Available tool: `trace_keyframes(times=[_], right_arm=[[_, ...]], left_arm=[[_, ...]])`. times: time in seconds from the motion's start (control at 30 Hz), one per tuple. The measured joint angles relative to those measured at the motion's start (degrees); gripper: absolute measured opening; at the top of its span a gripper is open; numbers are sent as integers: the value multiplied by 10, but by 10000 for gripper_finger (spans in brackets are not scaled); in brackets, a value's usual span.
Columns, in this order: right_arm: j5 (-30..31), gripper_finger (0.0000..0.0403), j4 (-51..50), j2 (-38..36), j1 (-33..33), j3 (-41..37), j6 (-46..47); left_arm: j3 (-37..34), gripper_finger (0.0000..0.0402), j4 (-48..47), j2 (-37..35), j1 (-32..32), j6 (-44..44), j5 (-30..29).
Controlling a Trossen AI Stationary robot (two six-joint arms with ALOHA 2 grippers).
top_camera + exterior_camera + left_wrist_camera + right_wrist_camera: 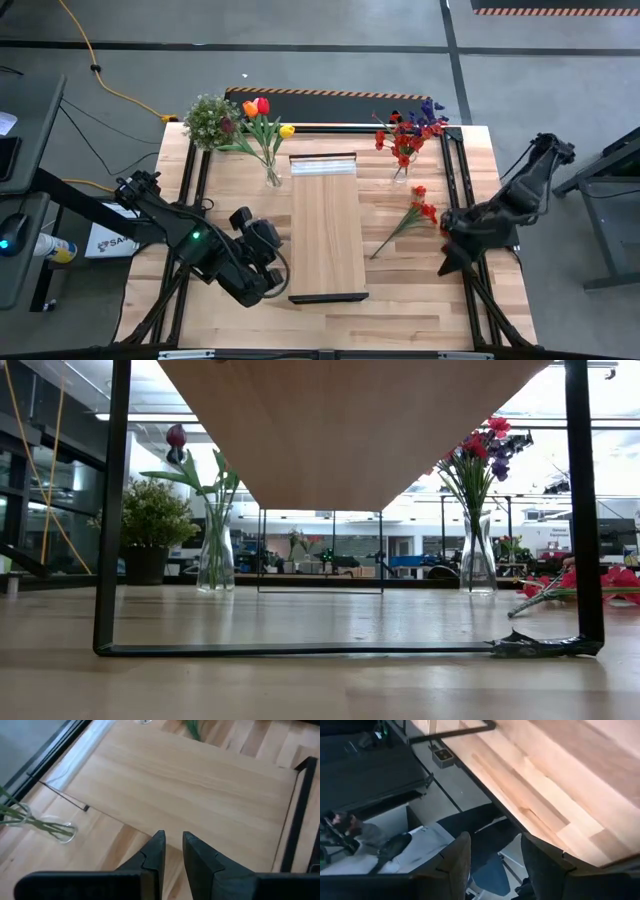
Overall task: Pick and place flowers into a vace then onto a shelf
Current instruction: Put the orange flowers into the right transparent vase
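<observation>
So far you are partway through: two glass vases are already holding flowers, and neither is sitting on the shelf [327, 228] yet. The left vase [273, 177], with its red, orange and yellow tulips [262, 112], is standing on the tabletop [410, 290] just beside the shelf's far left corner. The right vase [400, 172], with the red sprays and purple sprig [410, 128], is standing near the far right of the shelf but apart from it. One red-flowered stem [404, 222] is lying loose on the table between the shelf and the right arm, so you are looking at one more pick before the bouquets are complete. The bushy green potted plant [210, 121] is sitting at the far left corner and is not part of the job. Your left gripper [262, 262] is hovering just left of the shelf's near end; the left wrist view shows its fingers [156, 851] standing a narrow gap apart with nothing between them, pointing over the shelf board. Your right gripper [452, 256] is hovering over the right side of the table, close to the loose stem; in the right wrist view its fingers [460, 857] are standing clearly apart and empty, looking past the table edge toward the floor. As I judge it, what is left for you is putting that loose stem into a vase, most likely the right one, and then lifting both vases onto the shelf, which is bare.
</observation>
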Motion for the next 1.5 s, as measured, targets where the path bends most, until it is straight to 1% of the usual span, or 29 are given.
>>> trace_keyframes(times=[0.2,0.47,0.6,0.7,0.77,0.8,0.93,1.13,1.27,1.37,1.5], right_arm=[[17,165,56,78,49,0,14],[-9,165,73,165,102,0,22],[-9,165,76,194,124,0,18],[3,165,71,205,136,0,34],[25,165,63,207,140,0,46],[35,165,63,208,141,0,49],[54,165,64,210,126,0,59],[82,165,67,216,74,0,59],[73,165,57,225,29,0,67],[66,165,26,226,2,0,79],[66,165,-11,227,-39,0,90]], left_arm=[[-4,101,-24,0,0,0,0],[-4,101,-24,0,0,6,0],[-4,101,-30,0,0,7,-8],[-4,101,-57,0,0,-13,-25],[-4,101,-86,0,0,-58,-33],[-9,101,-81,-3,0,-68,-36],[-36,101,-80,-33,0,-93,-40],[-118,101,-82,-113,0,-126,-48],[-177,101,-83,-170,0,-148,-33],[-214,101,-83,-206,0,-147,-17],[-257,101,-82,-249,0,-147,-15]])
